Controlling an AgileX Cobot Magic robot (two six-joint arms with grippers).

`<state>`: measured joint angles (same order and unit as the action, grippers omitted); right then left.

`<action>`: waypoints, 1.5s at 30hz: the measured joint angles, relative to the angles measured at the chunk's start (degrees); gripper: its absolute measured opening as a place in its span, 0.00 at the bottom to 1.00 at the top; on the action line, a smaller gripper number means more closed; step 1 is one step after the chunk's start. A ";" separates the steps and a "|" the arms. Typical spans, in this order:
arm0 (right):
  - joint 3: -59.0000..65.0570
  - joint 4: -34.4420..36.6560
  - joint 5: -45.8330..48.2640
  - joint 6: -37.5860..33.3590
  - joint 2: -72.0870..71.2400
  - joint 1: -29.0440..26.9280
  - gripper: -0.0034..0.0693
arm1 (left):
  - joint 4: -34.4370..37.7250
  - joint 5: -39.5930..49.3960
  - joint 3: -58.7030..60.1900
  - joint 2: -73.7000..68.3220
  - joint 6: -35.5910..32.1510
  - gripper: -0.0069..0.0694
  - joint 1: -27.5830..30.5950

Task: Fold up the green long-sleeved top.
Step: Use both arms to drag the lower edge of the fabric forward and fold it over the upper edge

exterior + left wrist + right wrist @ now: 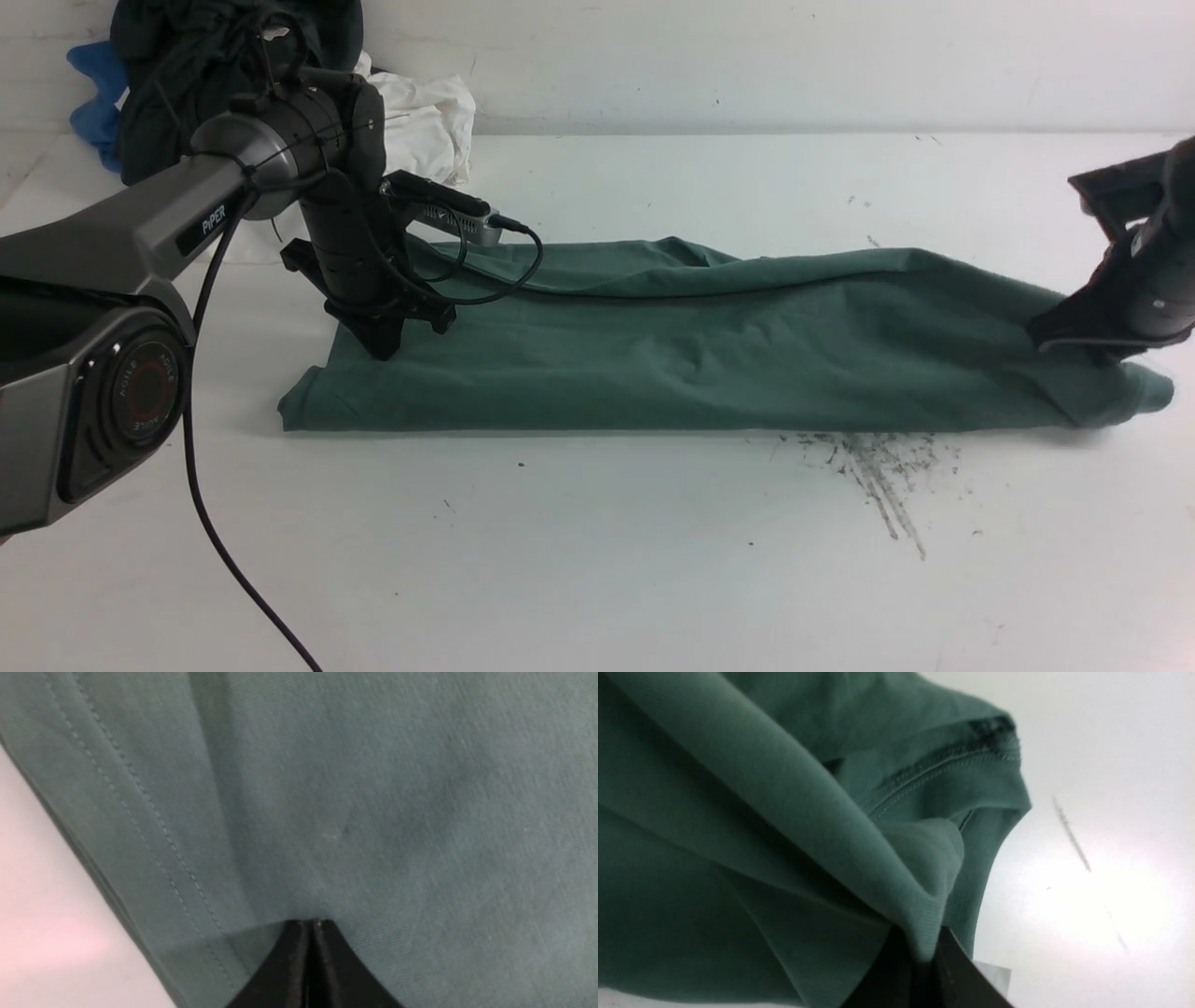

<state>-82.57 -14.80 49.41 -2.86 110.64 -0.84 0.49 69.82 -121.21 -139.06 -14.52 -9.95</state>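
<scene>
one green top (700,345); right gripper (924,952) pinching it

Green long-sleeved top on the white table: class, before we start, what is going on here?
Two robot arms are working on a sage-green knit long-sleeved top, which lies as a long folded band across the white table. The right gripper has its jaws shut on bunched cloth at the top's right end. The left gripper has its jaws shut, tips against the cloth near the left hem; whether it pinches any is unclear.
</scene>
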 joint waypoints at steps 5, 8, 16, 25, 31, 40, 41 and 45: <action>-6.86 2.28 4.89 -5.05 0.33 0.00 0.06 | 0.00 0.11 -0.11 -0.05 -0.12 0.08 0.00; -11.34 3.79 7.08 -7.95 2.27 0.00 0.06 | 0.00 0.11 -0.11 -0.05 -0.17 0.08 0.00; -21.25 5.12 10.64 -6.61 14.18 -1.77 0.16 | 1.05 0.17 -0.18 -0.05 -1.18 0.08 0.72; -27.01 5.18 10.24 -0.91 19.15 -6.59 0.53 | 2.08 0.11 -0.24 -0.11 -1.42 0.08 2.43; -27.72 10.29 11.55 -2.94 14.17 -5.36 0.59 | 3.03 -0.54 0.25 0.96 -2.09 0.08 2.53; -28.71 31.92 9.64 -18.33 12.59 7.28 0.35 | 6.38 0.43 1.12 4.86 -2.55 0.08 2.95; -28.71 32.33 9.42 -18.71 12.89 7.71 0.34 | 6.39 0.43 1.12 4.86 -2.55 0.08 2.95; -28.71 37.26 2.38 -25.12 19.93 16.97 0.13 | 6.40 0.49 1.23 4.32 -2.65 0.08 2.95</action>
<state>-111.28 22.46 51.78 -27.98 130.57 16.13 6.90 70.30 -119.98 -134.74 -17.17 -7.00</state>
